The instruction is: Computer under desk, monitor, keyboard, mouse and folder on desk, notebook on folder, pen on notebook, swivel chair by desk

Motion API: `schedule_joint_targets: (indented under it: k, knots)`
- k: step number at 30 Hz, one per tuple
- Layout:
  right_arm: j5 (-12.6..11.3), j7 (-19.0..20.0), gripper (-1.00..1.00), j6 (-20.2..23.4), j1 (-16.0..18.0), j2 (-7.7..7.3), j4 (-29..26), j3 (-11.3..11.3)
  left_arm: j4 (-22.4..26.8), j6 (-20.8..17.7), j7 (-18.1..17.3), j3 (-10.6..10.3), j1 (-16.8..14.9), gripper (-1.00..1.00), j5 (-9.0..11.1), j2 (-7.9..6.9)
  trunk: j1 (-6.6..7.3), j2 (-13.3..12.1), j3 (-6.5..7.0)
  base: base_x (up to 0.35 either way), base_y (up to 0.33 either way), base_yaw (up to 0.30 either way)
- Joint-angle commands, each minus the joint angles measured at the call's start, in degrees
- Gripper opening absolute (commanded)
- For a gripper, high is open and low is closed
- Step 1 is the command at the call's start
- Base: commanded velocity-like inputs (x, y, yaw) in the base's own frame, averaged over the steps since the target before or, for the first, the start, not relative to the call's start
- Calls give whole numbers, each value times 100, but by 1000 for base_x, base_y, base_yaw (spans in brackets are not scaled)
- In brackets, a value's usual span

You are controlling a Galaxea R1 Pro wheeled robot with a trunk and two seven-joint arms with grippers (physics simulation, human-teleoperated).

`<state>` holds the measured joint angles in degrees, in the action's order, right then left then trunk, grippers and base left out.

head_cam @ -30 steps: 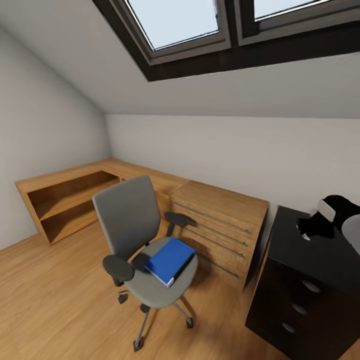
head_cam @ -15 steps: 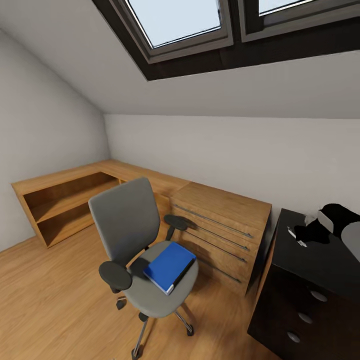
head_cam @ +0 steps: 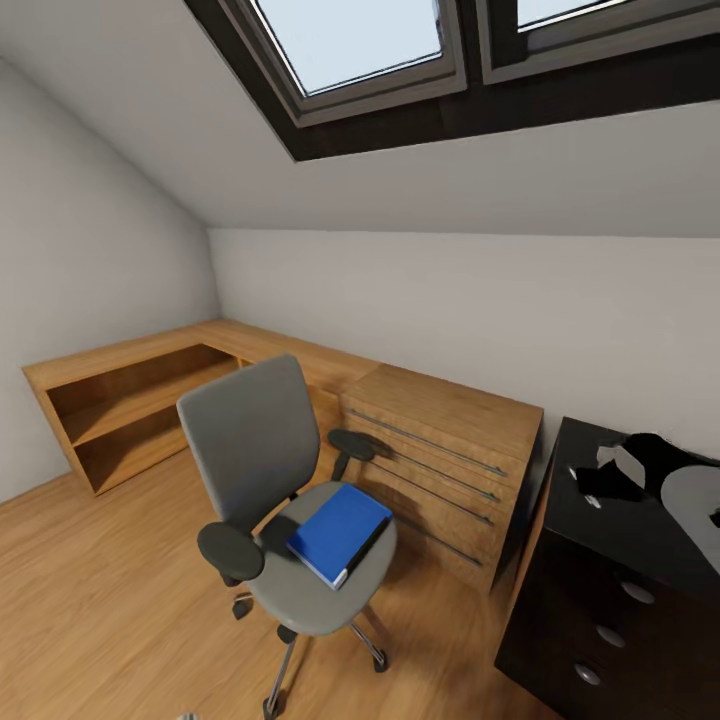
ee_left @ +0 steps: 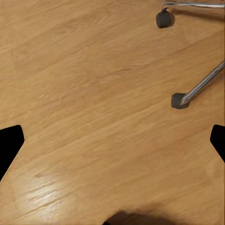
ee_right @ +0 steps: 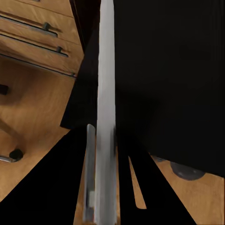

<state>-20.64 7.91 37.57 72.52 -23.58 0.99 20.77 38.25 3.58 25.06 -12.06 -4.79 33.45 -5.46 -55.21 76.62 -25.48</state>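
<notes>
The swivel chair (head_cam: pixel 250 440) stands on the wooden floor, turned partly toward the black desk (head_cam: pixel 600 540) at the lower right. The blue folder (head_cam: pixel 340 530) lies flat on its grey seat. My right gripper (head_cam: pixel 592 488) hovers just over the desk's black top. In the right wrist view the right gripper (ee_right: pixel 107 140) is shut on a pale grey pen seen close up; my grey right arm shows at the head view's edge. My left gripper (ee_left: pixel 112 145) is open above bare floor near two chair castors (ee_left: pixel 178 100).
A light wooden drawer chest (head_cam: pixel 440 450) stands between the chair and the desk, against the wall. A low wooden shelf unit (head_cam: pixel 130 400) runs along the left wall. The ceiling slopes low with skylights (head_cam: pixel 350 40). Open floor lies left of the chair.
The camera shifted slightly a second ago. Since then the right gripper and the pale pen have sunk a little lower and leftward over the desk top. Chair and folder have stayed put.
</notes>
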Motion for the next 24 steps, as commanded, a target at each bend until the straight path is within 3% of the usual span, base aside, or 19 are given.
schedule_joint_targets:
  k: [1, 4, 12, 24]
  knots:
    - [-23, -70, -100, -52, -12, 35, 11, 49, 1, 37, 43, -29, -4, 100, 60, -12, 0, 4, -6, 0, 0, 0]
    - [-32, -862, -100, -488, -148, 233, 21, 43, -15, 37, 43, 26, -4, 100, 62, -17, 0, 4, -6, 0, 0, 0]
    - [-36, -1737, -100, -1181, -425, 631, 24, 36, -344, 249, 40, 50, -4, 100, 58, -4, -44, 84, -42, 0, 0, 0]
    - [-45, -1914, -100, -1388, -481, 697, 24, 33, -379, 335, 43, 51, -4, 100, 65, -7, -307, 566, -258, 0, 0, 0]
